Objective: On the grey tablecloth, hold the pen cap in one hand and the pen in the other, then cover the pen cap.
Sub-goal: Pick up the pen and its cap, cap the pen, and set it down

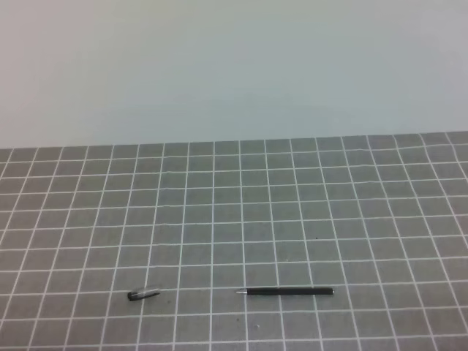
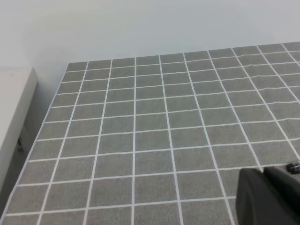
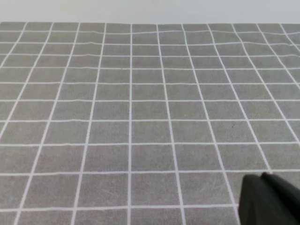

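Note:
The pen cap (image 1: pixel 144 295), a short dark tube with a silvery clip, lies on the grey tablecloth (image 1: pixel 234 219) at the front left. To its right lies the pen (image 1: pixel 285 291), long and thin, its silvery tip pointing left toward the cap. Neither gripper appears in the high view. In the left wrist view my left gripper (image 2: pixel 263 171) shows at the bottom right, fingers together and holding nothing; a small dark piece at the right edge looks like the pen cap (image 2: pixel 294 166). My right gripper (image 3: pixel 261 177) is likewise shut and empty above bare cloth.
A pale wall rises behind the cloth's far edge (image 1: pixel 234 140). In the left wrist view the cloth's left edge (image 2: pixel 44 122) drops off beside a white ledge (image 2: pixel 14 108).

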Robot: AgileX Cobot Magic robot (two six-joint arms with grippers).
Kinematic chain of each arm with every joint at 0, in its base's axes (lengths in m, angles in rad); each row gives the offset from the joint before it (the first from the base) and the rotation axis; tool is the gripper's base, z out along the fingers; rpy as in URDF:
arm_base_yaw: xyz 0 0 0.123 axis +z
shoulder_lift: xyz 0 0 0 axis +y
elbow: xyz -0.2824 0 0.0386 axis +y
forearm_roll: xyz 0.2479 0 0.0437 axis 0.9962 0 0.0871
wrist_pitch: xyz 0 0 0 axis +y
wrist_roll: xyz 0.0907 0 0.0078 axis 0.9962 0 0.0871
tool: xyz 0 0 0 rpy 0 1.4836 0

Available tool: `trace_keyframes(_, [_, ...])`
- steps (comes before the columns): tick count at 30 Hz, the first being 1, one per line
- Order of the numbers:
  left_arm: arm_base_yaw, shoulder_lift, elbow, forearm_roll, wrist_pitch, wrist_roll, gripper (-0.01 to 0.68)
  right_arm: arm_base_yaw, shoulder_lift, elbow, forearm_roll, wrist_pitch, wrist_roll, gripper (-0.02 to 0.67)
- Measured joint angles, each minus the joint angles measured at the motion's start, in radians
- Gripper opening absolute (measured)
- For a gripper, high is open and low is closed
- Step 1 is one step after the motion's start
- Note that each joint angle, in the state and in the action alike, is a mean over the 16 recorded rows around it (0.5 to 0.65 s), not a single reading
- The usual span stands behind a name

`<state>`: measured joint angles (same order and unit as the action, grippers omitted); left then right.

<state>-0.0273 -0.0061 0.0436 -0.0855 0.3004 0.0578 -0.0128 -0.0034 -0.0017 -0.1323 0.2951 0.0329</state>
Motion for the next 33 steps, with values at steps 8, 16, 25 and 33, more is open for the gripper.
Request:
trace_keyframes(8, [0.0, -0.005, 0.0, 0.0, 0.0, 0.0, 0.0, 0.0, 0.0, 0.0, 0.0, 0.0, 0.0, 0.004])
trace_keyframes(16, [0.0, -0.013, 0.0, 0.0, 0.0, 0.0, 0.0, 0.0, 0.0, 0.0, 0.0, 0.0, -0.001, 0.004])
trace_keyframes(25, [0.0, -0.019, 0.0, 0.0, 0.0, 0.0, 0.0, 0.0, 0.0, 0.0, 0.0, 0.0, -0.013, 0.004])
trace_keyframes(33, [0.0, -0.022, 0.0, 0.0, 0.0, 0.0, 0.0, 0.0, 0.0, 0.0, 0.0, -0.001, -0.022, 0.004])
